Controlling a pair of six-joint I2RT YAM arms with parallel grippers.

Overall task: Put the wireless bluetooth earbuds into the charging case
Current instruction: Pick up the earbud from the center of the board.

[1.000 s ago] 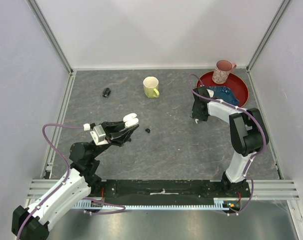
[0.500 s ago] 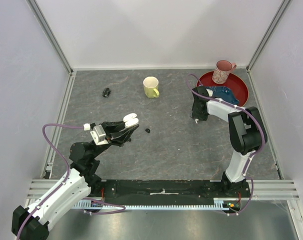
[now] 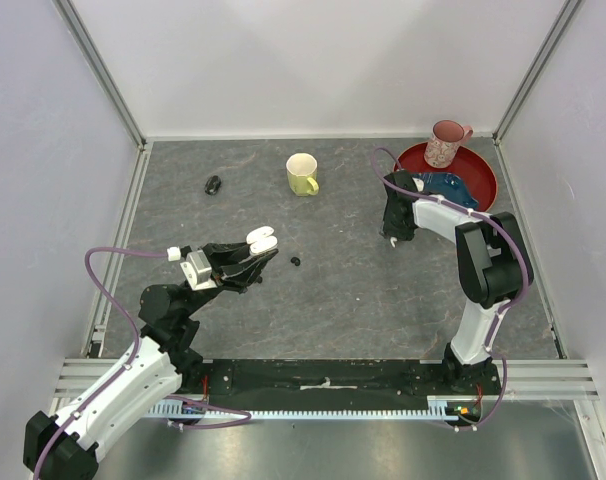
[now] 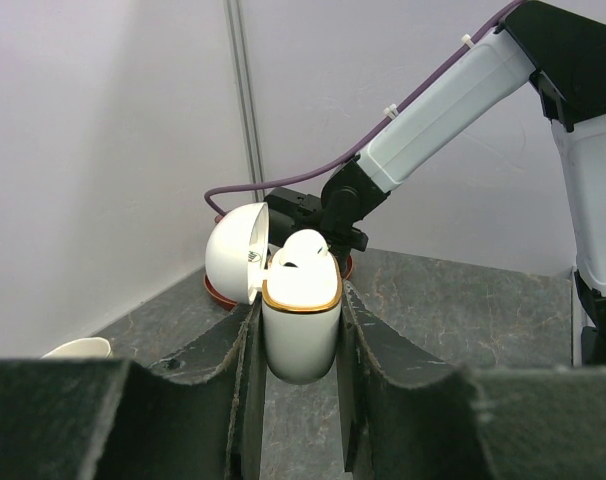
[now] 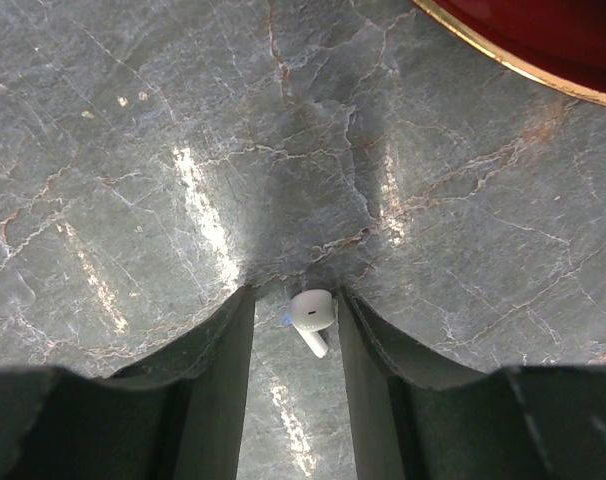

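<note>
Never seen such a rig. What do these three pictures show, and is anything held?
Two robot arms stand at the near edge of a grey table. The wide picture looks down from above; the other two come from a camera on each wrist, each showing its own gripper at the bottom. The left gripper is shut on an open white charging case. The right gripper points down, jaws open either side of a white earbud lying on the table. Also there: a yellow mug, a small black bud, a black item too small to identify, and a red plate bearing a pink mug.
</note>
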